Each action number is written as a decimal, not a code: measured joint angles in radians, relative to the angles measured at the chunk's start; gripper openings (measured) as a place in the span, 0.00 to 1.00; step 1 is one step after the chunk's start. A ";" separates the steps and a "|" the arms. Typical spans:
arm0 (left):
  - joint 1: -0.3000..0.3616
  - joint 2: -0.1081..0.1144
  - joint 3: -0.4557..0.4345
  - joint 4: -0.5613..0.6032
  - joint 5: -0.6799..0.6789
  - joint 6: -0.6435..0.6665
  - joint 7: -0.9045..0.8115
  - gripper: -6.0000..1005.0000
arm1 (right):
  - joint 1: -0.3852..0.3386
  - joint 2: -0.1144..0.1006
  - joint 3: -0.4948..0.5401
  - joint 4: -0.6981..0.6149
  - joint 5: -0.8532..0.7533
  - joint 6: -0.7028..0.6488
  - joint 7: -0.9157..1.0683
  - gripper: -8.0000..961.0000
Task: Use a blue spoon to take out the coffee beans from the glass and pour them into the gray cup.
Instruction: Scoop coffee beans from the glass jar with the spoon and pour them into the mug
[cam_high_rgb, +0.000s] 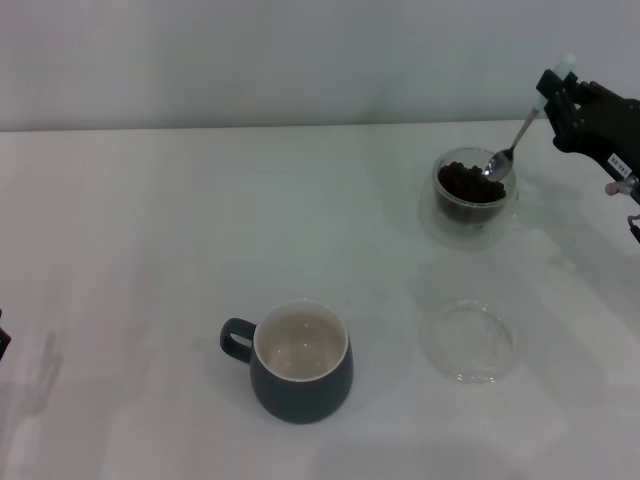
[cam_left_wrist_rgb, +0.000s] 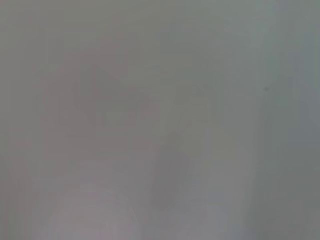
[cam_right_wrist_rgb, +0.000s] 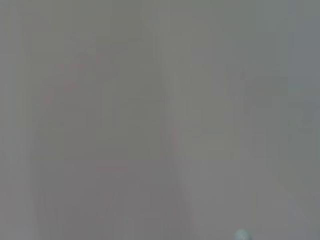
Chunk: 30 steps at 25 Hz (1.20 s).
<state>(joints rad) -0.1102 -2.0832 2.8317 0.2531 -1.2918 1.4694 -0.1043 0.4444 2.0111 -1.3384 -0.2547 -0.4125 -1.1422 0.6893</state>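
Spoon (cam_high_rgb: 512, 148): stiff, light, slippery; my right claw (cam_high_rgb: 557, 97) pinches its handle, bowl over glass (cam_high_rgb: 470, 196) beans (cam_high_rgb: 470, 184).

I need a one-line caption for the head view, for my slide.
Right gripper holds the blue spoon, its bowl at the coffee beans in the glass; the gray cup stands empty.

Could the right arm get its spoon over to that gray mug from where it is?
Probably yes. The right gripper holds the blue spoon at the glass, and only bare table lies between it and the gray cup.
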 joint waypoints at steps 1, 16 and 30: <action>0.000 0.000 0.000 0.000 0.000 0.000 0.000 0.88 | 0.000 0.000 0.000 0.002 -0.001 0.003 0.000 0.16; -0.002 0.000 0.008 0.000 0.004 0.000 0.000 0.88 | 0.010 0.006 -0.013 0.040 0.005 0.042 0.013 0.16; 0.003 0.000 0.009 0.000 0.009 0.002 0.000 0.88 | 0.015 0.009 -0.018 0.048 0.009 0.131 0.269 0.16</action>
<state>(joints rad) -0.1073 -2.0832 2.8410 0.2530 -1.2823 1.4715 -0.1043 0.4590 2.0203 -1.3568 -0.2071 -0.4034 -1.0115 0.9584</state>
